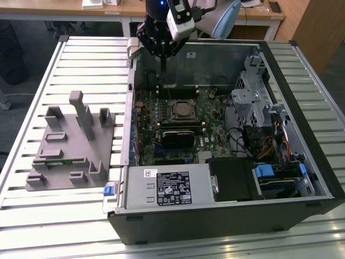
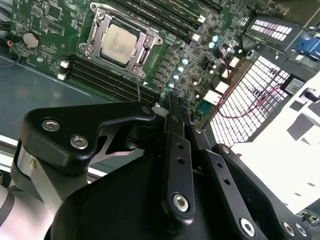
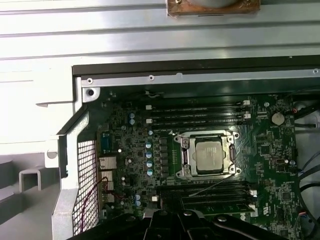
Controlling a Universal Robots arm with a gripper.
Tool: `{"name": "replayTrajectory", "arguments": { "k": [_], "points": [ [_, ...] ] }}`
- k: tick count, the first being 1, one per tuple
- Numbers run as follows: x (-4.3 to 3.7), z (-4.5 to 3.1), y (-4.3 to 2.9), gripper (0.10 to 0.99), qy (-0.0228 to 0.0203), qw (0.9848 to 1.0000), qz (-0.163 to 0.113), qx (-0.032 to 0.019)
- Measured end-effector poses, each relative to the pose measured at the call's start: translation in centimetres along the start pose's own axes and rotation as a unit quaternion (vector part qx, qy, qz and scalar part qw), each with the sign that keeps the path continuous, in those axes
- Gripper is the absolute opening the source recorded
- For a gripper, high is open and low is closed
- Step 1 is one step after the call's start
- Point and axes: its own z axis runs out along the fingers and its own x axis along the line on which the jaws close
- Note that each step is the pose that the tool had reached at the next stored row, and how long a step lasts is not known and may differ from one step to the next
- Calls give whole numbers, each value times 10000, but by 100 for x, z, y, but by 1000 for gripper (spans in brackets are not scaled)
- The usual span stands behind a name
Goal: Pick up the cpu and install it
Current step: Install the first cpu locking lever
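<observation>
Gripper [image 1: 163, 80] upright over motherboard [image 1: 215, 137], near seated cpu [image 1: 182, 109]

Bright even light, blown-out glare on the slatted table [image 3: 100, 40]

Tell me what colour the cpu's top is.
The cpu is pale silvery metal, clearest in the second wrist view.

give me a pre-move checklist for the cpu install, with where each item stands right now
1. Shiny silver-white square cpu sits inside the silver-framed square socket: ok.
2. Cpu lies flat and square in it: ok.
3. Socket latched shut: cannot tell.
4. Black gripper holds nothing, fingers together: ok.
5. Gripper is apart from the cpu, above the green motherboard: ok.
</observation>
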Motion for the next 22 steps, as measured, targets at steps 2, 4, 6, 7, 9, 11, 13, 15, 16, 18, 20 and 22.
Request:
{"name": "replayTrajectory", "arguments": {
  "k": [2,4,6,7,9,11,13,15,16,18,20,22],
  "points": [
    [2,17,2,106,0,10000,0,0],
    [4,33,7,106,0,10000,0,0],
    [6,46,15,106,0,10000,0,0],
    [7,52,19,106,0,10000,0,0],
    [8,68,28,106,0,10000,0,0],
    [11,101,37,106,0,10000,0,0],
    [11,137,40,106,0,10000,0,0],
    [12,171,39,106,0,10000,-1,0],
    [13,182,36,106,0,10000,0,0],
    [19,196,24,106,0,10000,1,1],
    [22,209,21,106,-1,10000,0,0],
    [25,221,20,106,0,10000,-1,0]
  ]
}}
